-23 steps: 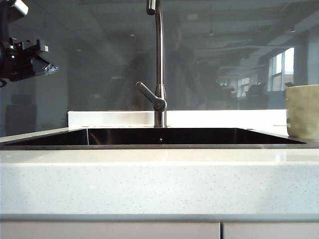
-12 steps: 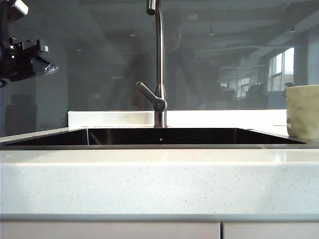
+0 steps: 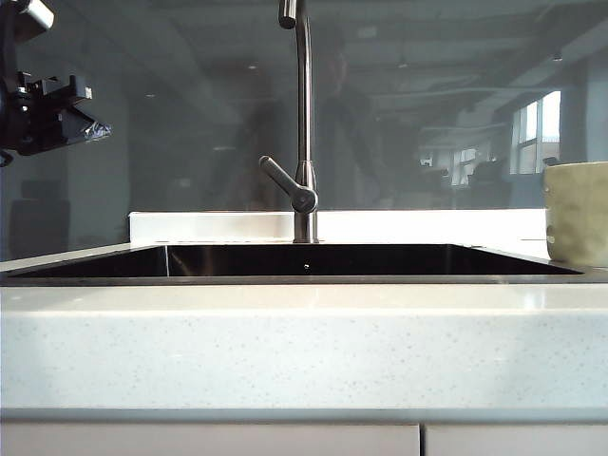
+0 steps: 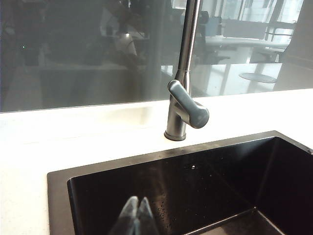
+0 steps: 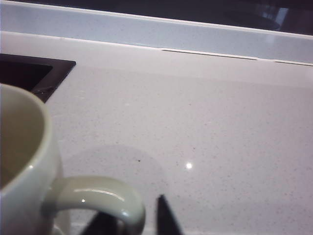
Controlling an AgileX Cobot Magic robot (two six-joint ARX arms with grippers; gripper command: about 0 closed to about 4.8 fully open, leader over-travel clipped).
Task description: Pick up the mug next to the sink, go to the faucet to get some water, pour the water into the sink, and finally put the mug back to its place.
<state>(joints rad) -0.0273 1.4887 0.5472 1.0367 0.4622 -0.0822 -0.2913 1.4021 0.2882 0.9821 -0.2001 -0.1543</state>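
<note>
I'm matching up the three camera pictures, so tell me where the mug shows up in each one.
Exterior view: the mug stands at the far right edge, on the counter beside the sink.
Left wrist view: not in it; only the faucet and basin show.
Right wrist view: lower left corner, close up, handle toward the right tool.
Shared landmark: the sink's dark rim.

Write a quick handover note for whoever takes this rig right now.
Left pincer: shut, empty, hanging over the sink.
Right pincer: jaws apart at the mug handle, grip not confirmed.
Mug stands on the counter beside the sink; faucet behind the basin.
Done: approach to mug.
Left: grasp, fill, pour, return.
</note>
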